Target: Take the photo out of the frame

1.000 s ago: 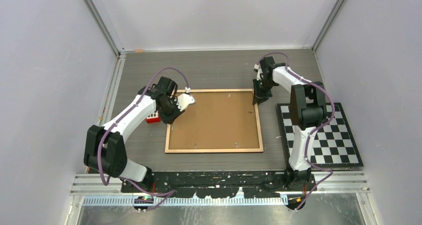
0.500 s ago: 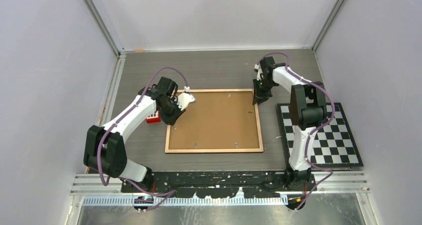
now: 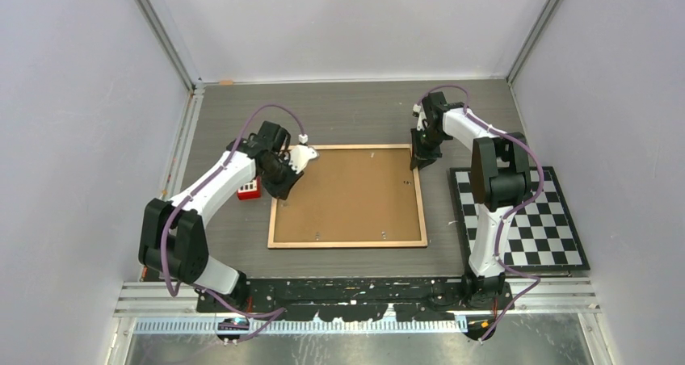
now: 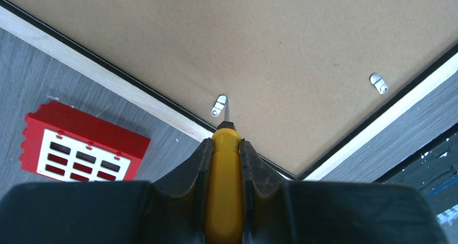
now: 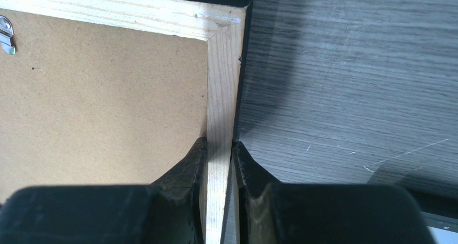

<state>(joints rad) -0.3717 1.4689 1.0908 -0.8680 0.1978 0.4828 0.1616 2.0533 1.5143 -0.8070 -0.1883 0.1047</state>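
Observation:
The frame (image 3: 347, 195) lies face down mid-table, its light wood edge and brown backing board up. The photo is hidden under the board. My left gripper (image 3: 283, 183) is at the frame's left edge, shut on a yellow-handled screwdriver (image 4: 226, 174). The screwdriver's metal tip touches a small silver tab (image 4: 218, 106) on the board near the wood edge. A second tab (image 4: 378, 83) sits further along. My right gripper (image 3: 417, 157) is shut on the frame's wood rim (image 5: 220, 93) near the far right corner, one finger (image 5: 186, 174) inside the rim and one outside.
A red and white block (image 3: 248, 191) lies on the table just left of the frame, also in the left wrist view (image 4: 81, 144). A black-and-white checkerboard (image 3: 521, 220) lies right of the frame. Grey walls enclose the table.
My left gripper has shifted slightly toward the far right along the frame's left edge. The right arm and the frame have not moved.

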